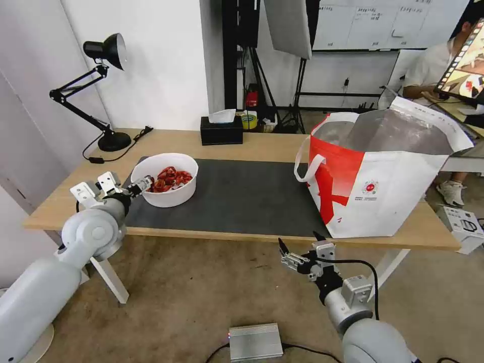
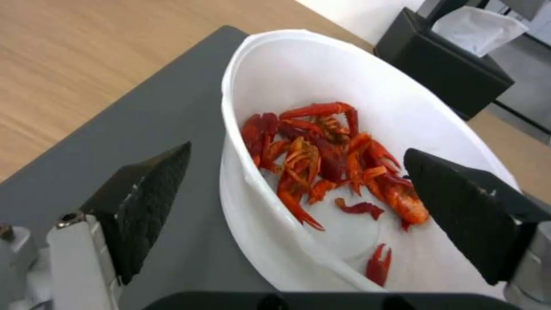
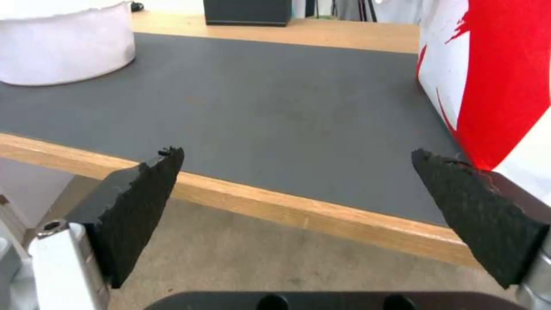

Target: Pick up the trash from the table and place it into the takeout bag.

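Observation:
The trash I see is a white round bowl [image 1: 174, 194] of red shells [image 1: 169, 180] on the left end of the dark grey mat [image 1: 242, 196] on the table [image 1: 262, 143]. My left gripper [image 1: 144, 182] is open at the bowl's left rim. In the left wrist view the left gripper [image 2: 297, 151] straddles the wall of the bowl [image 2: 270, 241], one finger over the mat [image 2: 172, 112] and the other over the shells [image 2: 321, 155]. The takeout bag [image 1: 378, 171] stands open at the table's right end. My right gripper [image 1: 299, 241] hangs open just in front of the table's front edge; in its wrist view the right gripper [image 3: 297, 152] faces the mat [image 3: 275, 99] beside the bag [image 3: 493, 82].
A black tissue box [image 1: 221, 130] sits at the table's back edge, and a black desk lamp [image 1: 108, 50] stands at the back left with its cord on the wood. On the floor lie a silver box [image 1: 255, 342] and a white device [image 1: 461, 227].

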### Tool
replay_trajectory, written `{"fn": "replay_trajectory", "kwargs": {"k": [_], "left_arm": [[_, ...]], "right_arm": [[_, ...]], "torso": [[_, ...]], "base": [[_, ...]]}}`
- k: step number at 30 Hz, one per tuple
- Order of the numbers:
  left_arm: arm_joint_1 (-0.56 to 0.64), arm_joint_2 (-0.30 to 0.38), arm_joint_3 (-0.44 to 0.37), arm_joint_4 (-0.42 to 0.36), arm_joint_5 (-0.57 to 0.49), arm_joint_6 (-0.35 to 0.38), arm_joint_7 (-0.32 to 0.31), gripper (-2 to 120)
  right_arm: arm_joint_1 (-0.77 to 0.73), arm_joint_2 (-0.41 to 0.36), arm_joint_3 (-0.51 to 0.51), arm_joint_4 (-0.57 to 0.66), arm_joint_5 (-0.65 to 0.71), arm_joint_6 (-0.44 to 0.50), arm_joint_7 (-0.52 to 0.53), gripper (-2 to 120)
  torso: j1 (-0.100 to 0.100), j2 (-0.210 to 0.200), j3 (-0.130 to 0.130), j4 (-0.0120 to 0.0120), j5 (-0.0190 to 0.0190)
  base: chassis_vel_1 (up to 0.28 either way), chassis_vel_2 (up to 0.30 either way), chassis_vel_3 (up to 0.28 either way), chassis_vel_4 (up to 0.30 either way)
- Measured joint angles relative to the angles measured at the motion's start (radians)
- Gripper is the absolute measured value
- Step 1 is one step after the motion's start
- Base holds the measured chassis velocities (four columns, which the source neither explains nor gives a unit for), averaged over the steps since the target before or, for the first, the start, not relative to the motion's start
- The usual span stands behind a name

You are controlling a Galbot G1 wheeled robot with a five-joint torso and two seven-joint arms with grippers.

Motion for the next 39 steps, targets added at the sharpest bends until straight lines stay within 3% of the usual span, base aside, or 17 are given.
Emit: {"fn": "replay_trajectory", "kwargs": {"k": [12, 20, 29, 39], "left_arm": [[-0.079, 0.005, 0.083, 0.109, 0.056, 0.001, 0.026, 100], [-0.128, 0.021, 0.138, 0.172, 0.128, 0.001, 0.097, 100], [-0.160, 0.026, 0.163, 0.207, 0.125, 0.009, 0.114, 100], [-0.177, 0.040, 0.164, 0.203, 0.053, 0.062, 0.117, 100]], "right_arm": [[0.000, 0.000, 0.000, 0.000, 0.000, 0.000, 0.000, 100], [0.000, 0.000, 0.000, 0.000, 0.000, 0.000, 0.000, 100], [0.000, 0.000, 0.000, 0.000, 0.000, 0.000, 0.000, 100], [0.000, 0.000, 0.000, 0.000, 0.000, 0.000, 0.000, 100]], "torso": [[0.000, 0.000, 0.000, 0.0000, 0.0001], [0.000, 0.000, 0.000, 0.0000, 0.0000], [0.000, 0.000, 0.000, 0.0000, 0.0000], [0.000, 0.000, 0.000, 0.0000, 0.0001]], "base": [[0.000, 0.000, 0.000, 0.000], [0.000, 0.000, 0.000, 0.000], [0.000, 0.000, 0.000, 0.000], [0.000, 0.000, 0.000, 0.000]]}}
